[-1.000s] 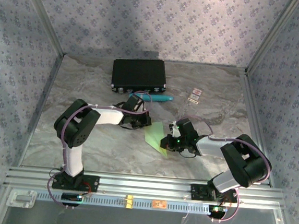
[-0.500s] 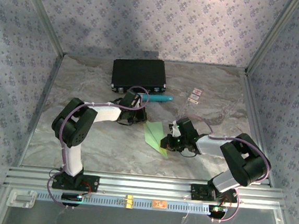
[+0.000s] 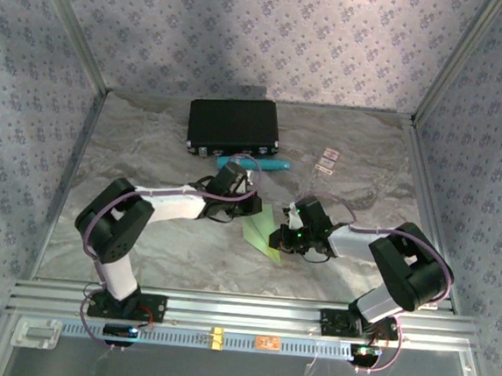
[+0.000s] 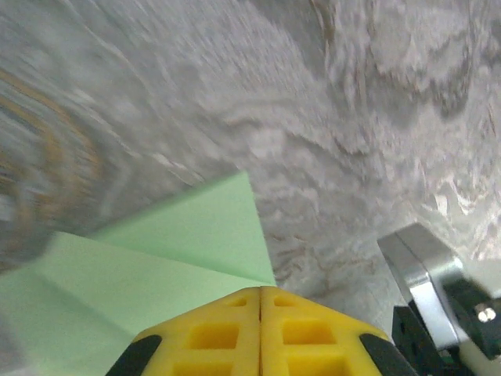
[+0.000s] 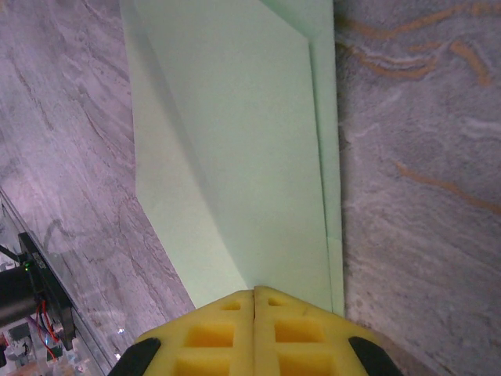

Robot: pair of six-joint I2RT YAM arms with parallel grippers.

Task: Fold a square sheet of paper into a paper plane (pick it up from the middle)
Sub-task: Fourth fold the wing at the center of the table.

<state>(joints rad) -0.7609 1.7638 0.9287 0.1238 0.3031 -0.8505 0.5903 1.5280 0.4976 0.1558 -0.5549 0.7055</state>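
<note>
Left pincer (image 4: 260, 293) clenched, pads flush, tip over the folded pale green paper (image 3: 263, 232) at mid-table. My right pincer (image 5: 254, 294) is clenched too, at the sheet's other edge, its body crowding close. Whether either pinches paper, I cannot tell. Beyond lie a teal tube (image 3: 253, 164), a black case (image 3: 234, 125) and two small cards (image 3: 327, 159).

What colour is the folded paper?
Pale green, unmarked. The thin folded paper sheet shows best in the right wrist view.
</note>
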